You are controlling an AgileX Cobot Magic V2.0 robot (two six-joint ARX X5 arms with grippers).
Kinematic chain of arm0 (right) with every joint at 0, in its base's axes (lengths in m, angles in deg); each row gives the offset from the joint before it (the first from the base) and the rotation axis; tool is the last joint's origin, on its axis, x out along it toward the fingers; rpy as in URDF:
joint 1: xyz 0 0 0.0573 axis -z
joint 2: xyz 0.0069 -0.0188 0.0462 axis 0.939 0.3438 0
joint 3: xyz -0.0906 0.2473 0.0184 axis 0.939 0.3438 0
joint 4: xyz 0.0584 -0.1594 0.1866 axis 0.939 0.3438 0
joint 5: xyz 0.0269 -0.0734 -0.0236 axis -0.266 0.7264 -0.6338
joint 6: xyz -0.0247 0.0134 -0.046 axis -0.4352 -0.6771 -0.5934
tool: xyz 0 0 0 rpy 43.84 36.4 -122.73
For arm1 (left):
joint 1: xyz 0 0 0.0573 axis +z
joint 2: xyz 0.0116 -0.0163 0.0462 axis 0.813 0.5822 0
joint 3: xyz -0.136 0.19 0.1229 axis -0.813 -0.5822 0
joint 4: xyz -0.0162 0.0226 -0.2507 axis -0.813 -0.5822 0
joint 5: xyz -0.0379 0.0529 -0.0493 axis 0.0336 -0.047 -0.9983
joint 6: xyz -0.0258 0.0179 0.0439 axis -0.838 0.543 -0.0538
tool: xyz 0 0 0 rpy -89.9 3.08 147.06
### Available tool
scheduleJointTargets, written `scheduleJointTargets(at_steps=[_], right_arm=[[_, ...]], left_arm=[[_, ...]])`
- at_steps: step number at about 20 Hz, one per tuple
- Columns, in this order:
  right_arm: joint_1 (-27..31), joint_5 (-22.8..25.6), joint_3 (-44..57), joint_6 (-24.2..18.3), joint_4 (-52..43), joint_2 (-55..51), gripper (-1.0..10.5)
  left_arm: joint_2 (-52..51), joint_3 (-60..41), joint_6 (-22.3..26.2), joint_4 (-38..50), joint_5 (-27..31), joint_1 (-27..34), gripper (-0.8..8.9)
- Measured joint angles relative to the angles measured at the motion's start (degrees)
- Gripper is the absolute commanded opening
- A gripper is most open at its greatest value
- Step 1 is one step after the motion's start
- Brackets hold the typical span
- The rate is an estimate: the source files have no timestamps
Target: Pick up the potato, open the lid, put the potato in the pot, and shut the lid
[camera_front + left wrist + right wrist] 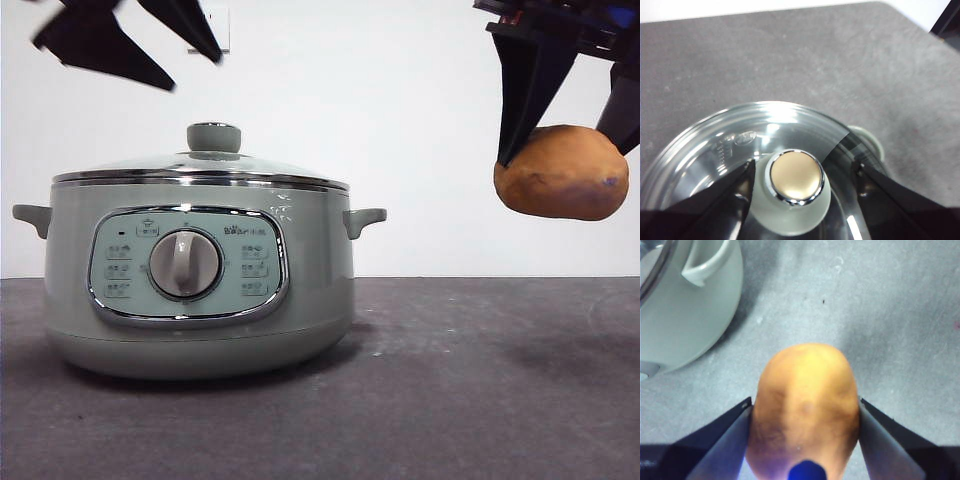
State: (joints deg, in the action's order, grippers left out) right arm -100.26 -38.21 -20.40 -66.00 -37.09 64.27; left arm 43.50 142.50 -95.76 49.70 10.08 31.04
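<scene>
A: Where's the potato [562, 172]?

B: Up in the air, right of the pot [200, 290], well clear of the grey table [470, 400]. The right pincer [804, 412] has its 2 jaws clamped on the potato's sides.

A: And the lid [200, 165]?

B: Seated on the pot. The left pincer [802, 172] hangs above it, jaws spread apart, 1 on each side of the knob [796, 176], not gripping it.

The front view's top edge is cutting off both grippers, the left gripper [150, 45] blurring at upper left. The right gripper [804, 415] is hiding the potato's [805, 395] flanks. The frame is holding the whole pot [685, 310].
</scene>
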Motion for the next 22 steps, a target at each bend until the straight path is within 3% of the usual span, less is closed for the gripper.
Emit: scheduleJointTargets(at_steps=[9,10,13,17,22], right_arm=[[0.0,0.0,0.0,0.2,0.5,0.0,0.0],[0.0,0.0,0.0,0.2,0.5,0.0,0.0],[0.0,0.0,0.0,0.2,0.5,0.0,0.0],[0.0,0.0,0.0,0.2,0.5,0.0,0.0],[0.0,0.0,0.0,0.2,0.4,0.0,0.0]], left_arm=[[8.5,0.2,0.6,2.4,2.2,-1.9,3.06],[8.6,0.2,0.7,2.5,2.2,-1.9,2.79],[8.7,0.2,1.2,2.5,2.2,-2.0,-0.2],[8.7,0.2,2.4,2.5,2.3,-2.1,-0.08],[6.4,-0.1,3.2,1.4,6.3,-2.8,-0.08]])
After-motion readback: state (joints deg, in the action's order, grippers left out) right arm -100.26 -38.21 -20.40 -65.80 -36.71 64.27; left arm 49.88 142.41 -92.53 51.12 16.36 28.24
